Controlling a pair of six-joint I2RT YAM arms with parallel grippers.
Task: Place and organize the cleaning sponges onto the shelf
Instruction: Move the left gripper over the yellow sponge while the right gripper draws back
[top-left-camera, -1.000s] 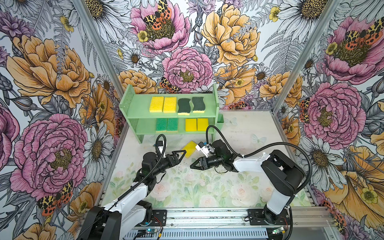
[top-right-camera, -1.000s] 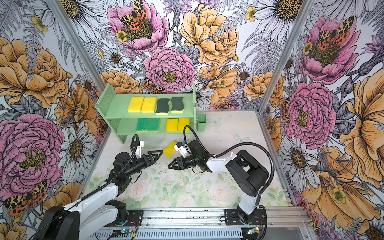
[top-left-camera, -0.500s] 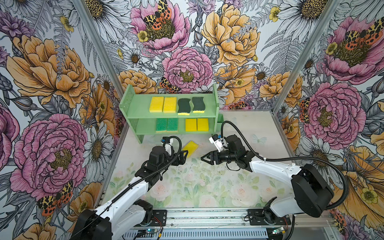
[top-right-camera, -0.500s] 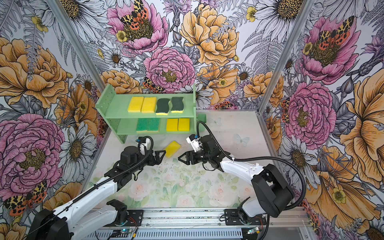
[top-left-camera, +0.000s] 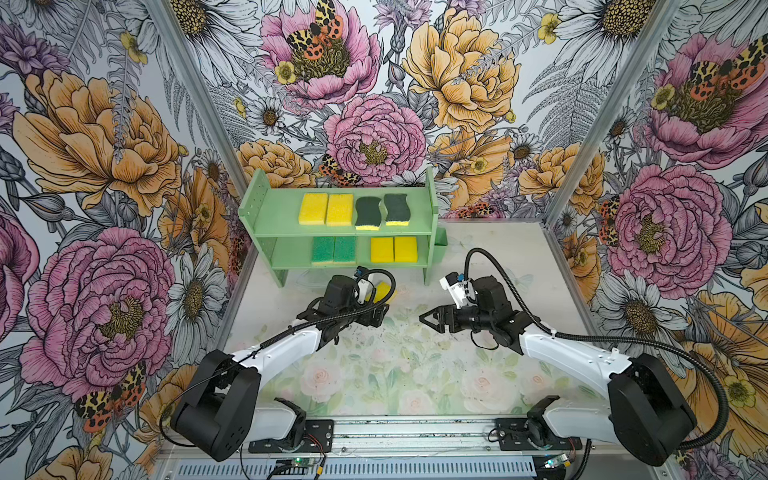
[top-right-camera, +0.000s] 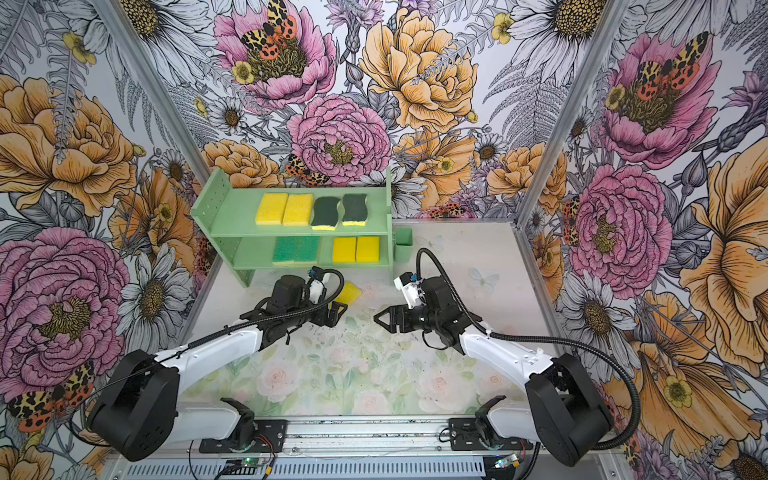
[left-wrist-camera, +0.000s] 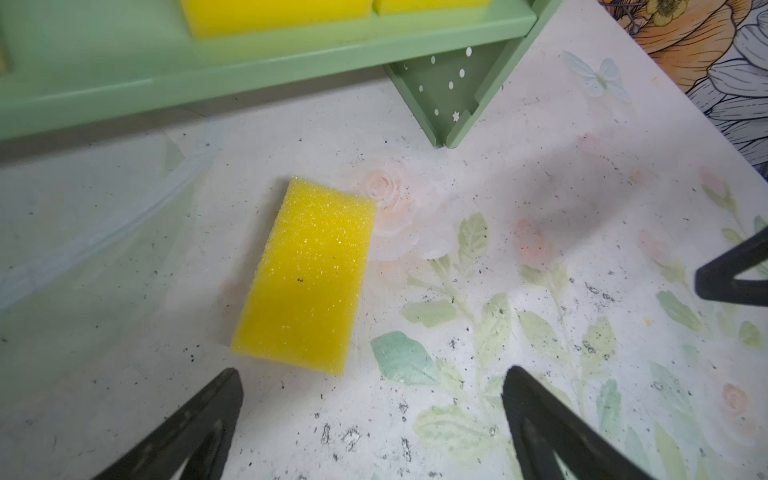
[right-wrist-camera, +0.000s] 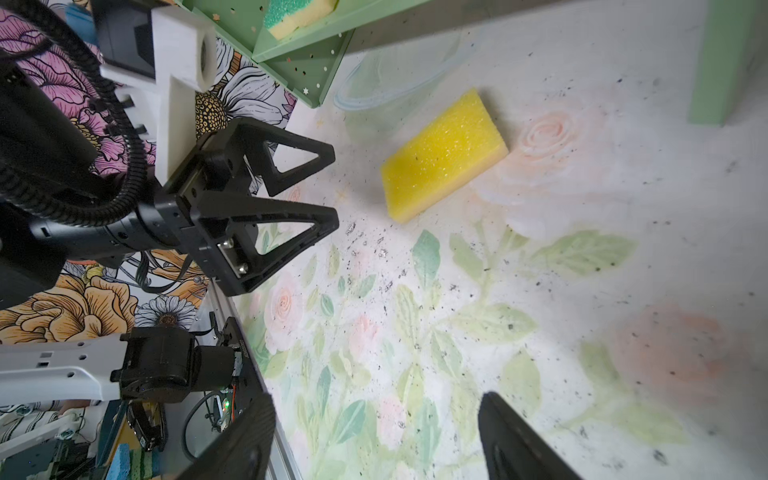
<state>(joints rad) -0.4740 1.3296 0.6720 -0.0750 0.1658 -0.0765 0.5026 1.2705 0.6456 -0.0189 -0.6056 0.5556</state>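
One plain yellow cleaning sponge (top-left-camera: 384, 291) (top-right-camera: 349, 293) lies flat on the table in front of the shelf (top-left-camera: 282, 212) (top-right-camera: 232, 212). My left gripper (top-left-camera: 376, 316) (left-wrist-camera: 372, 374) hovers just short of this sponge (left-wrist-camera: 307, 278), open and empty. My right gripper (top-left-camera: 430, 320) (right-wrist-camera: 376, 403) is open and empty too, off to the right of the sponge (right-wrist-camera: 444, 156). The top tier holds two yellow sponges (top-left-camera: 326, 209) and two wavy dark-green ones (top-left-camera: 382, 210). The lower tier holds two bright-green sponges (top-left-camera: 333, 250) and two yellow ones (top-left-camera: 394, 249).
A small green cup (top-left-camera: 440, 245) hangs on the shelf's right side. The shelf's right leg (left-wrist-camera: 449, 95) stands close behind the loose sponge. Floral walls close in the left, back and right. A metal rail (top-left-camera: 415, 432) runs along the front edge.
My right gripper has opened and drawn back to the right, away from the loose sponge. My left gripper has moved forward and right, up to that sponge.
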